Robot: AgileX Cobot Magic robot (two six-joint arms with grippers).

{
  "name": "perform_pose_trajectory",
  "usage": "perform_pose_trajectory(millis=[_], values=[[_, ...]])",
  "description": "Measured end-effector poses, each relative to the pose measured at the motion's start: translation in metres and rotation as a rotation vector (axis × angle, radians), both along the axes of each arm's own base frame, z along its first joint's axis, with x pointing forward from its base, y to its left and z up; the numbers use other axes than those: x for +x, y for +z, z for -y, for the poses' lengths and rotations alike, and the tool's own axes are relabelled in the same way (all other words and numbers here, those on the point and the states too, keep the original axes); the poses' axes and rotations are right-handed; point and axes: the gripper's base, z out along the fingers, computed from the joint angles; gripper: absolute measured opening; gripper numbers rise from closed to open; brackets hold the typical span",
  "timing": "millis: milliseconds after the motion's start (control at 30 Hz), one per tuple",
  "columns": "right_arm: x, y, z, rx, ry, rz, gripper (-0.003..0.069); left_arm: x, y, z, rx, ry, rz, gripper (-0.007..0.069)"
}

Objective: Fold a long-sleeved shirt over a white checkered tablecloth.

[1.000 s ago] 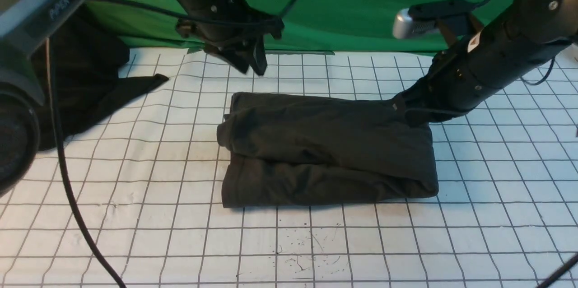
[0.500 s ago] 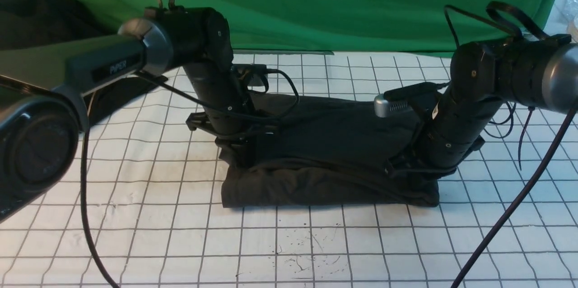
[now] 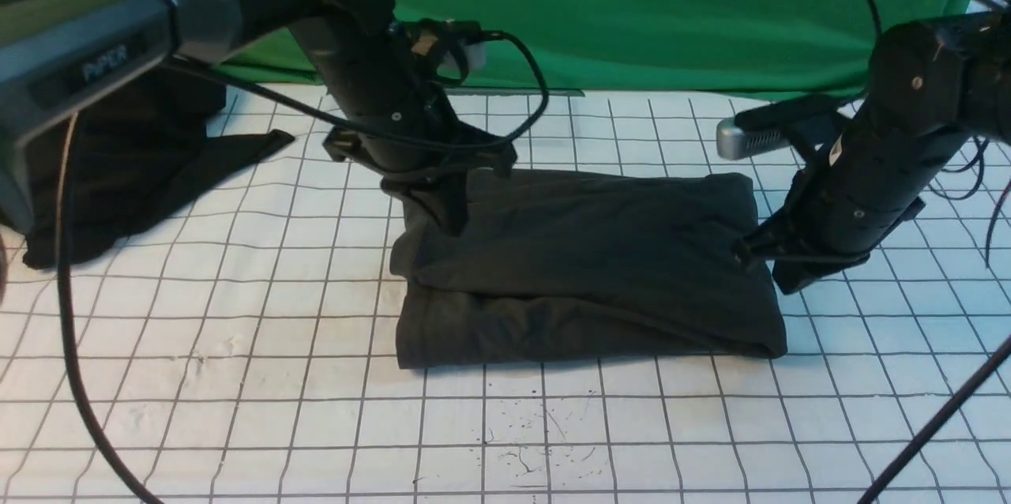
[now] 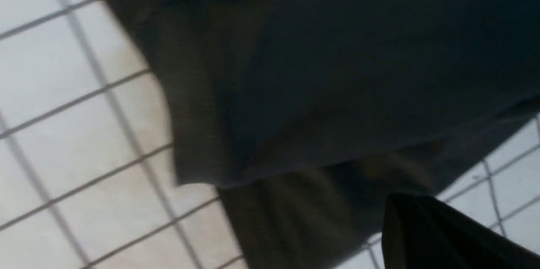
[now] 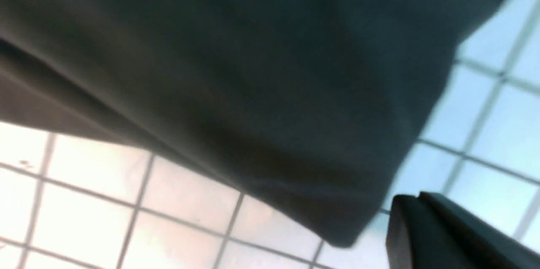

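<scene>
The long-sleeved shirt (image 3: 588, 263) lies folded into a charcoal rectangle in the middle of the white checkered tablecloth (image 3: 237, 346). No print shows on it. My left gripper (image 3: 450, 221) points down over the shirt's far left corner, shut and empty. In the left wrist view the shut left gripper (image 4: 394, 214) hovers by the folded shirt (image 4: 320, 83). My right gripper (image 3: 790, 281) hangs just off the shirt's right edge, shut on nothing. In the right wrist view the right gripper (image 5: 406, 206) stands beside a corner of the shirt (image 5: 261, 92), apart from it.
A smaller black garment (image 3: 118, 172) lies bunched at the far left of the tablecloth. A green backdrop (image 3: 632, 14) hangs behind the table. Black cables trail across the near left (image 3: 75, 378) and the near right (image 3: 940, 425).
Both arms have lifted off the shirt's near fold and moved back, the left to the far left corner, the right to the right edge. The left gripper has shut. The shirt lies flatter.
</scene>
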Motion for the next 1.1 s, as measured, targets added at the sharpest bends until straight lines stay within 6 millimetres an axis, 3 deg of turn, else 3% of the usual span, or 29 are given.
perform_pose_trajectory(millis=[100,233,267,467,633,733,833,867,900,933,1000,1033,1067,1100], values=[[-0.004,0.013,0.002,0.006,0.012,0.037,-0.0002,-0.005,-0.008,0.02,-0.007,-0.041,0.006,-0.0003],[-0.004,0.012,0.002,0.002,0.023,0.038,-0.0002,-0.008,-0.03,0.044,0.011,-0.095,-0.009,-0.0003],[-0.004,0.012,0.002,0.001,0.025,0.037,-0.0002,-0.008,-0.03,0.043,0.013,-0.096,-0.008,-0.0003],[-0.005,0.009,0.004,-0.008,0.036,0.031,-0.0002,-0.014,-0.087,0.038,0.14,-0.081,-0.124,-0.0003],[-0.004,0.009,0.011,-0.011,0.023,0.021,-0.0002,-0.024,-0.093,0.032,0.13,-0.062,-0.114,-0.0001],[-0.007,0.018,0.019,-0.009,0.011,0.042,-0.0002,-0.031,-0.084,0.028,0.127,-0.061,-0.085,-0.0001],[-0.016,0.045,0.026,0.005,0.003,0.116,-0.0002,-0.039,-0.055,0.019,0.147,-0.065,-0.029,-0.0001],[-0.024,0.062,0.029,0.016,-0.001,0.164,-0.0002,-0.043,-0.036,0.014,0.148,-0.064,0.012,-0.0001],[-0.025,0.065,0.03,0.018,-0.001,0.172,-0.0002,-0.045,-0.029,0.012,0.145,-0.064,0.03,-0.0001],[-0.038,0.088,0.033,0.034,-0.003,0.238,-0.0002,-0.054,0.002,0.005,0.128,-0.056,0.102,-0.0001],[-0.058,0.119,0.039,0.059,-0.007,0.343,-0.0002,-0.066,0.038,-0.004,0.104,-0.053,0.187,-0.0001],[-0.06,0.122,0.039,0.062,-0.007,0.355,-0.0002,-0.07,0.045,-0.006,0.097,-0.051,0.203,-0.0001],[-0.08,0.149,0.045,0.088,-0.011,0.466,-0.0002,-0.085,0.074,-0.014,0.063,-0.038,0.26,-0.0001],[-0.094,0.165,0.048,0.107,-0.013,0.545,-0.0002,-0.094,0.087,-0.019,0.044,-0.031,0.286,-0.0001]])
